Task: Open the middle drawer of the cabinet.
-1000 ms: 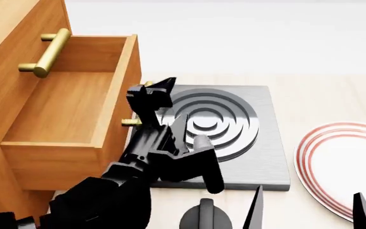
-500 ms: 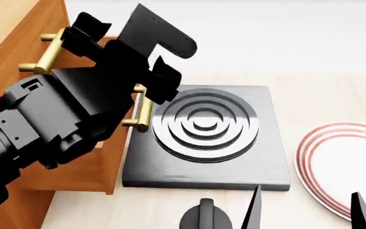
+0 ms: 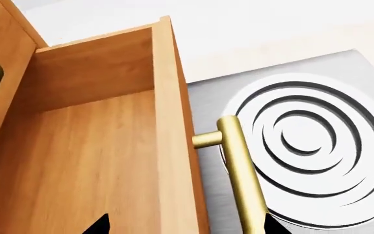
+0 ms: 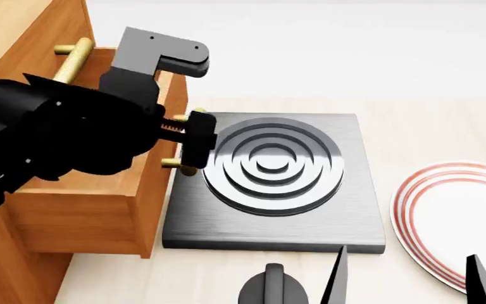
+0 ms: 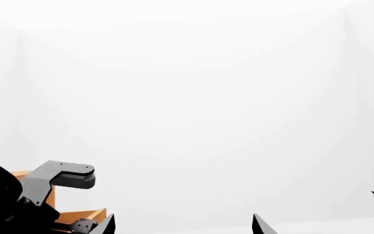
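The middle drawer [image 4: 99,190] is seen drawn well out of the cabinet [image 4: 7,38], its open box reaching forward until its front panel stands just beside the grey burner plate [image 4: 273,183]. Its brass bar handle [image 3: 242,175] projects from that panel over the near edge of the burner plate. Inside, only bare wooden floor is visible; part of it is hidden behind the arm. The top drawer's handle [image 4: 73,54] is seen above and behind the open drawer, and that front appears shut.

The left gripper [image 4: 194,147] is held over the drawer's front edge, beside the burner plate. From the wrist view the handle is not clasped: the fingers are released, with dark tips visible well apart on either side of the drawer front. The right gripper [image 4: 407,278] hangs low near the striped plate [image 4: 445,215], which lies on the surface beside the burner plate; its fingers are spread with nothing between them.

The opening is judged essentially complete. What remains, at most, is drawing the left arm clear of the drawer.
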Robot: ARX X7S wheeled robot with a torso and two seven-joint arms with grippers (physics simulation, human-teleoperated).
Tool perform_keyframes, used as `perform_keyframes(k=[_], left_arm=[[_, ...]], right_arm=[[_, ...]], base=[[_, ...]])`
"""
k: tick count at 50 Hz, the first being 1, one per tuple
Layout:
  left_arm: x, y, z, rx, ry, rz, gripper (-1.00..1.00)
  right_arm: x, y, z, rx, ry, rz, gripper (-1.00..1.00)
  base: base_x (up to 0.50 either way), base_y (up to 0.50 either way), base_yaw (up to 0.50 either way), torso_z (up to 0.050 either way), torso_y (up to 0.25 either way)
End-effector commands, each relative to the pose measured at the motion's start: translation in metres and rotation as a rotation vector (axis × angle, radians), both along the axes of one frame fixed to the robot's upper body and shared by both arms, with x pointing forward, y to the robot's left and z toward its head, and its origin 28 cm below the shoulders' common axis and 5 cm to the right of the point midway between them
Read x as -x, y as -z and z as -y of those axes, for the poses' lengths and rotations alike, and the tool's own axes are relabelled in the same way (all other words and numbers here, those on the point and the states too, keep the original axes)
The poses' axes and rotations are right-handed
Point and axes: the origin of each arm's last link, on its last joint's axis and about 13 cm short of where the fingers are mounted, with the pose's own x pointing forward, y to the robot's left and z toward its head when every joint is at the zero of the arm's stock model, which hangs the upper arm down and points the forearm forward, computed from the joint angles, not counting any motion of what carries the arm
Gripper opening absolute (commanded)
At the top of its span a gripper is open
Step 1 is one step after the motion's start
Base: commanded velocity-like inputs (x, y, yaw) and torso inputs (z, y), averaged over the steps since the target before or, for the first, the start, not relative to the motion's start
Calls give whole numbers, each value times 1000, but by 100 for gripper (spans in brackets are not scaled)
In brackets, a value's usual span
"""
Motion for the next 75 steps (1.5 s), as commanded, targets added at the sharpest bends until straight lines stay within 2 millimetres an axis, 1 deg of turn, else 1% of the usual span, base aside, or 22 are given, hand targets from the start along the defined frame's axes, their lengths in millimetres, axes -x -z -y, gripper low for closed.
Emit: perform_keyframes(k=[1, 9, 11, 16, 25, 30, 38, 49, 59, 67, 71, 74, 75], left_arm=[[2, 3, -1, 122, -32, -104, 100], [4, 7, 2, 183, 27, -130, 100], [3, 6, 5, 211, 61, -112, 100], [3, 6, 9, 211, 120, -76, 100], [11, 10, 22, 205, 154, -83, 100], [18, 9, 31, 213, 207, -89, 100], [23, 9, 39, 236, 274, -85, 100], [34, 7, 54, 269, 400, -67, 100], [46, -2, 68, 327, 503, -42, 100], [48, -8, 73, 385, 544, -14, 100], [48, -6, 74, 382, 551, -12, 100], [46, -6, 74, 375, 555, 35, 100], [41, -9, 74, 369, 537, 128, 100]], right_arm=[[0, 0, 0, -1, 0, -1, 100], [0, 0, -1, 1, -3, -2, 100], [1, 0, -1, 1, -3, -2, 100], [1, 0, -1, 1, -4, -2, 100], [1, 0, -1, 0, -6, -2, 100], [1, 0, -1, 0, -6, -2, 100], [1, -1, -1, 1, -9, -2, 100], [2, -1, -1, 2, -9, 0, 100], [2, -1, -1, 3, -9, -1, 100], [2, -1, -1, 3, -10, 0, 100], [2, -1, -1, 2, -8, 0, 100], [2, -1, -1, 3, -10, 0, 100], [2, -1, -1, 3, -10, 0, 100]], base=[[0, 0, 0, 0, 0], [0, 0, 0, 0, 0], [0, 0, 0, 0, 0], [0, 0, 0, 0, 0], [0, 0, 0, 0, 0], [0, 0, 0, 0, 0], [0, 0, 0, 0, 0], [0, 0, 0, 0, 0], [0, 0, 0, 0, 0], [0, 0, 0, 0, 3], [0, 0, -3, 0, 2], [0, -2, -4, 0, 4], [0, -3, -5, 0, 0]])
